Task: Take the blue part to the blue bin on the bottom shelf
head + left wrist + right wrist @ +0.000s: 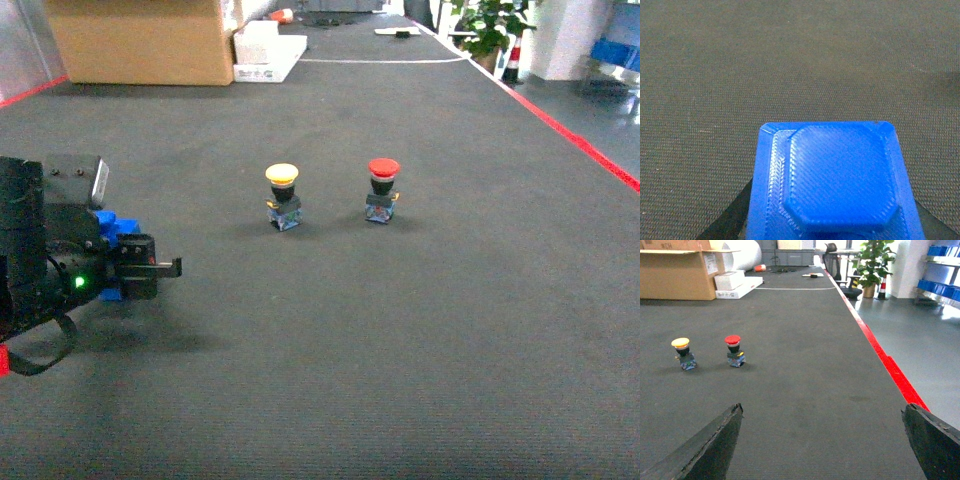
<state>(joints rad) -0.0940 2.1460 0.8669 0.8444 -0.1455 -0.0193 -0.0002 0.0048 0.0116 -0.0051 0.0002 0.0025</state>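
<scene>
- From the head view I see my left tool (150,268) low at the left edge, above the dark grey desk (400,330); much of the arm behind it is cut off by the frame.
- The blue part (112,228) shows only as blue pieces peeking out behind and under the black tool body, so I read its shape poorly from here.
- In the left wrist view the blue part (832,182) fills the lower middle: a ribbed blue block with a raised, corner-cut top face. Its lower edge runs out of frame.
- The left tool looks clamped on the blue part; only dark slivers of it appear at the bottom corners beside the block, and I cannot see the contact itself.
- In the right wrist view my right tool (822,440) has its two dark fingers (715,440) spread far apart at the bottom corners, with bare desk between them. In the head view this tool is out of frame.
- A yellow push button (283,195) and a red push button (382,188) stand upright side by side mid-desk, well apart from the left tool.
- A cardboard box (140,38) sits at the far left end, a white box (265,48) just beside it.
- Blue bins (940,270) on a rack show at the far right, small and partly cropped; I cannot tell which tier is which.
</scene>
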